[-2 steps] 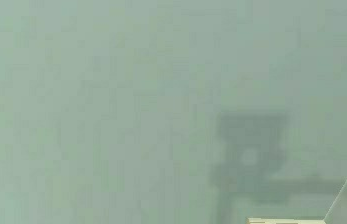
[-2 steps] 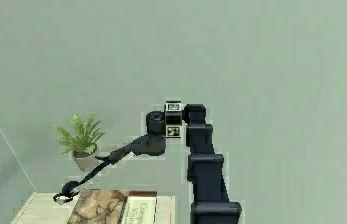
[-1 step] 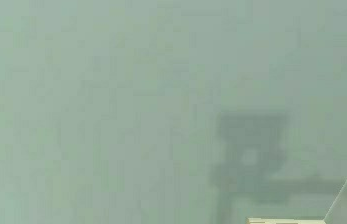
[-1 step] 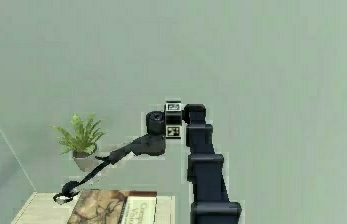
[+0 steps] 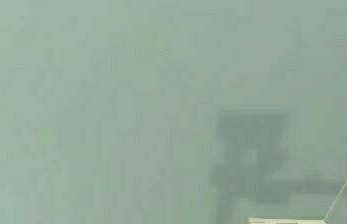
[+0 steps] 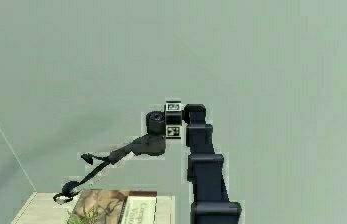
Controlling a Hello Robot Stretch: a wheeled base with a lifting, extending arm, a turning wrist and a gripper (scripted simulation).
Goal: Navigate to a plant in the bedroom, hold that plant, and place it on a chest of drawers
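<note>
While a flat printed thing (image 6: pixel 116 208), partly cut off, is seen along a pale surface's (image 6: pixel 39 210) far edge, the gripper's (image 6: pixel 78 175) hold cannot be told.

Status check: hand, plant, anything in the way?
Hand extended toward a pale furniture top; cannot tell if it holds anything. Flat book with a picture cover lies there by the fingers. Bare wall behind.
</note>
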